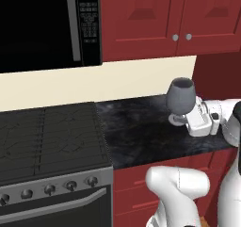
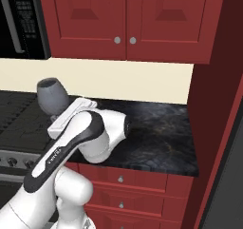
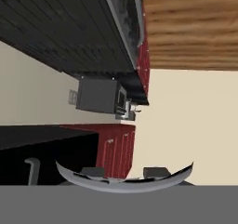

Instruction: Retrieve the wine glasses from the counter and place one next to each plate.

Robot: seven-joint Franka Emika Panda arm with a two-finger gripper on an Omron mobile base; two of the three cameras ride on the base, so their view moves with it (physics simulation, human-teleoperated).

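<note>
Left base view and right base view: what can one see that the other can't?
Left base view: more of the stove and its knobs, and the microwave's dark door.

Right base view: the tall red side panel at the counter's right end, and drawers under the counter.

Both: the gripper shut on the stem of a grey wine glass, held upright above the black counter, with red upper cabinets and the cream wall behind.
</note>
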